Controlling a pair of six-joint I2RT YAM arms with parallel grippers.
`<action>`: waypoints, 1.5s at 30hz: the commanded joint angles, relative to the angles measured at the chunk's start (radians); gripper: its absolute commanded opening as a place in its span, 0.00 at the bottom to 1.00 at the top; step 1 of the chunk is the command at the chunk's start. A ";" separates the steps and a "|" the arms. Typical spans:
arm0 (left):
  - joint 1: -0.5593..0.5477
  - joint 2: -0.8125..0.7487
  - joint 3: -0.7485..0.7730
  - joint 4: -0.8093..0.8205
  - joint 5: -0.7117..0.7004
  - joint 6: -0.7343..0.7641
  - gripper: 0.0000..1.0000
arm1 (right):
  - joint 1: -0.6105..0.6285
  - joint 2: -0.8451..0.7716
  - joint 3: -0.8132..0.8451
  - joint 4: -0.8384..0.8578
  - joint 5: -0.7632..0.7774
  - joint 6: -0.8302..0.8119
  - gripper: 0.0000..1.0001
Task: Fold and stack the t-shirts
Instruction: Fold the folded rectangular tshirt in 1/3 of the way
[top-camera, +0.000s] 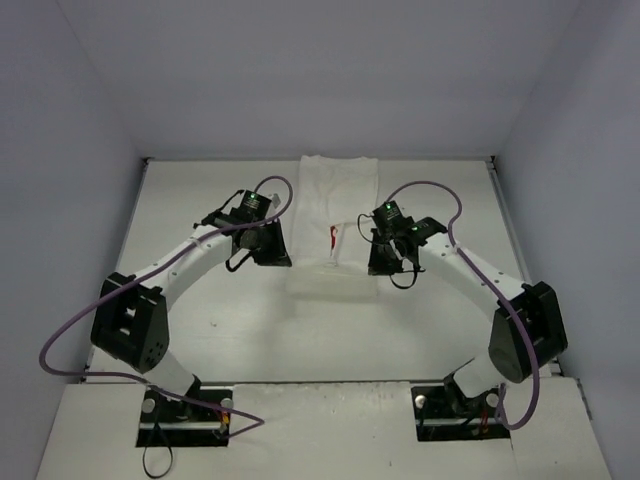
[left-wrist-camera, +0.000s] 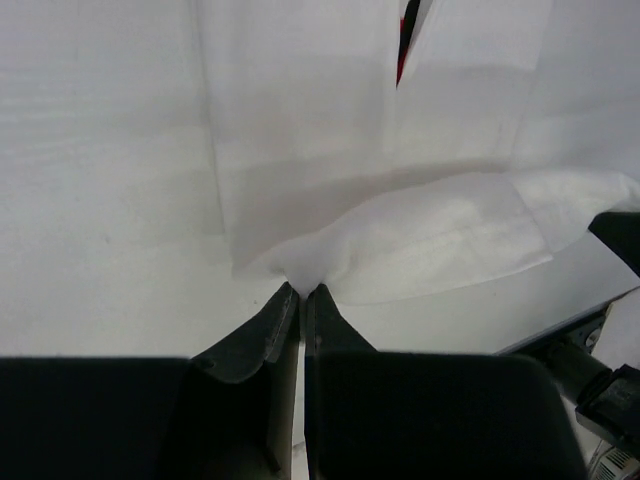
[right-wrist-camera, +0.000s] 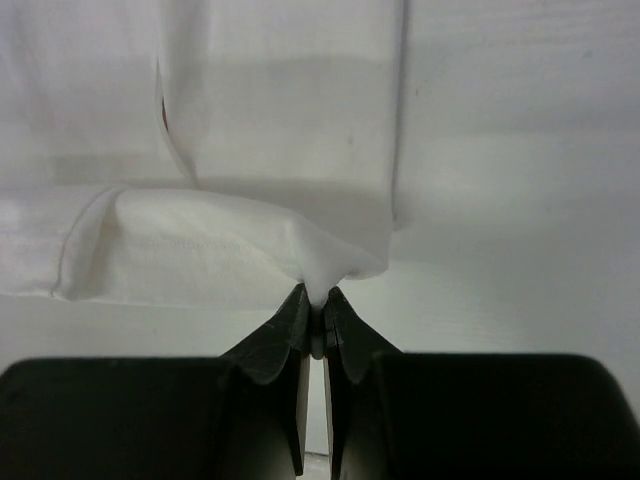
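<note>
A white t-shirt (top-camera: 335, 210) lies lengthwise down the middle of the table, partly folded, with a sliver of red print (top-camera: 333, 238) showing at a fold. Its near end is lifted off the table. My left gripper (top-camera: 277, 258) is shut on the near left corner of the t-shirt (left-wrist-camera: 300, 265); the cloth bunches at the fingertips (left-wrist-camera: 302, 290). My right gripper (top-camera: 378, 262) is shut on the near right corner of the t-shirt (right-wrist-camera: 320, 265), pinched at its tips (right-wrist-camera: 316, 292). Between the two grips the lifted hem (right-wrist-camera: 190, 250) sags in a soft roll.
The white table (top-camera: 200, 300) is walled by pale panels on the left, back and right. Purple cables (top-camera: 425, 186) loop over both arms. The right arm's black link (left-wrist-camera: 620, 235) shows at the edge of the left wrist view.
</note>
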 joint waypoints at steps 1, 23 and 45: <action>0.059 0.087 0.161 -0.013 -0.026 0.094 0.00 | -0.065 0.095 0.132 -0.059 0.070 -0.107 0.00; 0.102 0.445 0.521 -0.012 -0.052 0.160 0.03 | -0.206 0.504 0.502 -0.057 -0.053 -0.208 0.04; 0.013 0.161 0.355 0.141 -0.129 0.236 0.48 | -0.240 0.461 0.665 -0.019 -0.293 -0.595 0.18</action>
